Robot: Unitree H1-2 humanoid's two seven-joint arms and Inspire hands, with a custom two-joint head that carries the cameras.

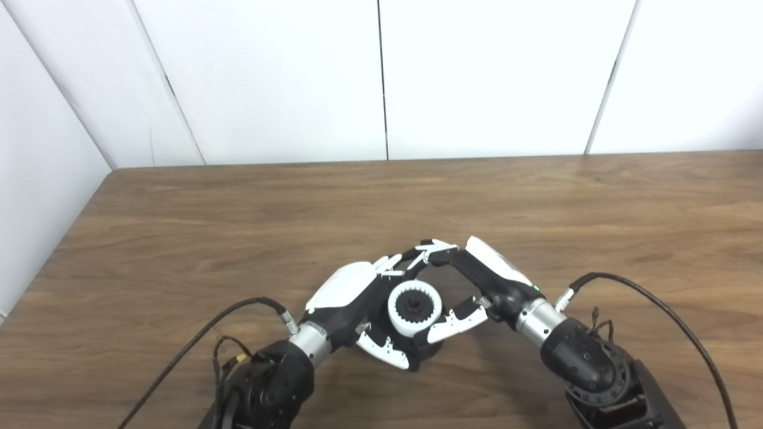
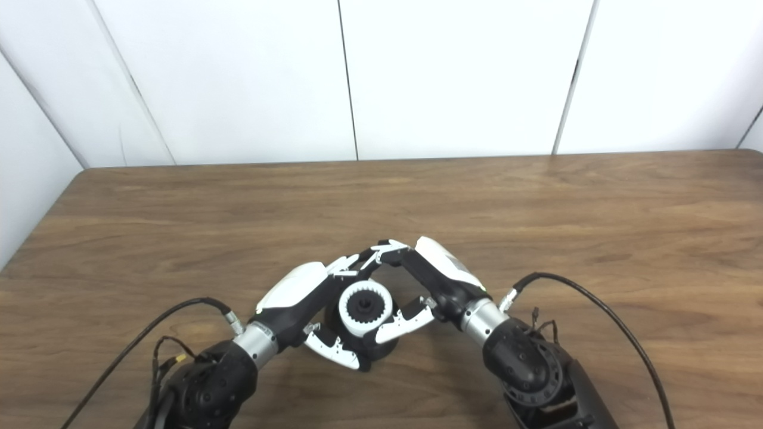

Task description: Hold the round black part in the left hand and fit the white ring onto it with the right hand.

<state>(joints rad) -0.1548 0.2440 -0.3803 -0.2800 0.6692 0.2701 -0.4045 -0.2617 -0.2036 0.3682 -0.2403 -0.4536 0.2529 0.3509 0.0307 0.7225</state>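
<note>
White ring (image 1: 415,308), toothed inside, sits on the round black part (image 1: 424,351) low over the worktop (image 1: 536,202). The left hand (image 1: 351,298) clamps the part to steady it; the right hand (image 1: 477,286) pinches the ring, apparently seating it squarely.

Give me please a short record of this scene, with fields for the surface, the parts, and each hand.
surface: wooden table
black part: round black part, between both hands
white ring: white ring, toothed inside, sitting on top of the black part
left hand: left hand, fingers curled around the black part
right hand: right hand, fingers at the ring's edge
seating: cannot tell if fully fitted
</note>
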